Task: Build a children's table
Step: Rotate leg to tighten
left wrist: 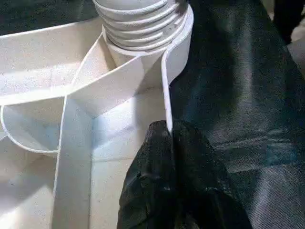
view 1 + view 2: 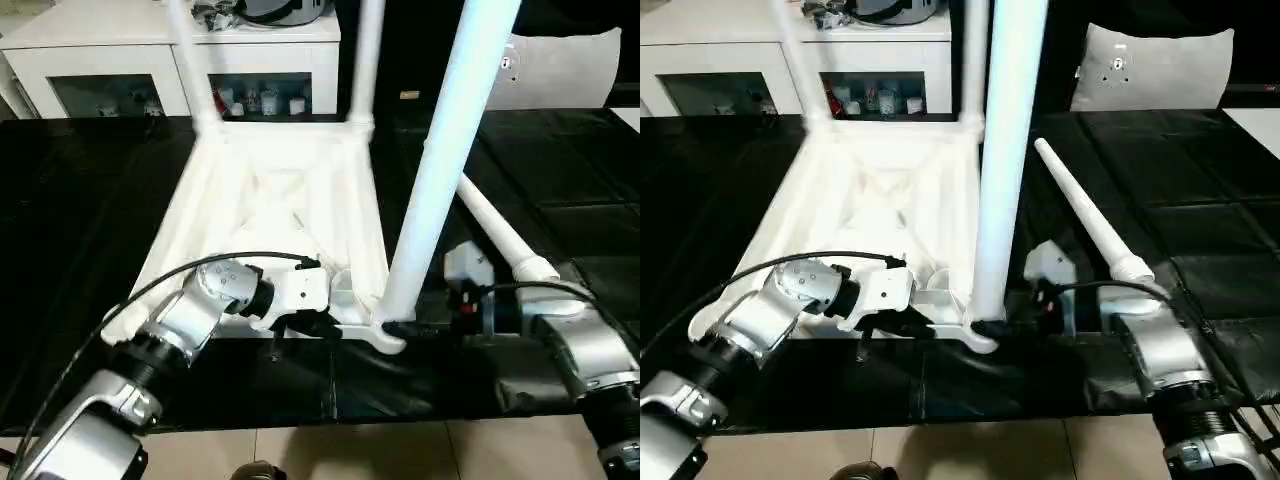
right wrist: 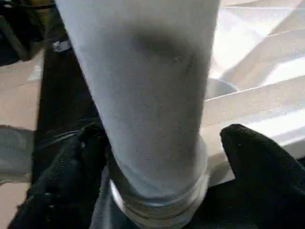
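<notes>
At the lower left of the left eye view, the left gripper reaches in from its silver forearm to the near edge of the tabletop, which lies upside down on the black mat, ribs up, in the middle of the frame. The left wrist view shows its black fingers pressed together on the thin side wall of the tabletop, just short of the threaded corner socket; it looks like a steadying pinch on the rim.

Two legs already stand in the far corners at the top of the frame, in front of the white cabinet. Right of centre, the near leg rises from the near right corner socket, its long axis close to upright and leaning a little toward the upper right. Its base sits in the socket just right of the left gripper.

The right gripper comes in from the lower right at the foot of this leg. In the right wrist view its fingers stand spread on either side of the tube, one apparently brushing it, though contact is hard to judge there. The leg lies directly ahead of this gripper and crosses its reach at a right angle, so the right arm is the one placed to close on the leg and turn it home.

A fourth leg lies loose on the mat at centre right, slanting from upper left to lower right.
</notes>
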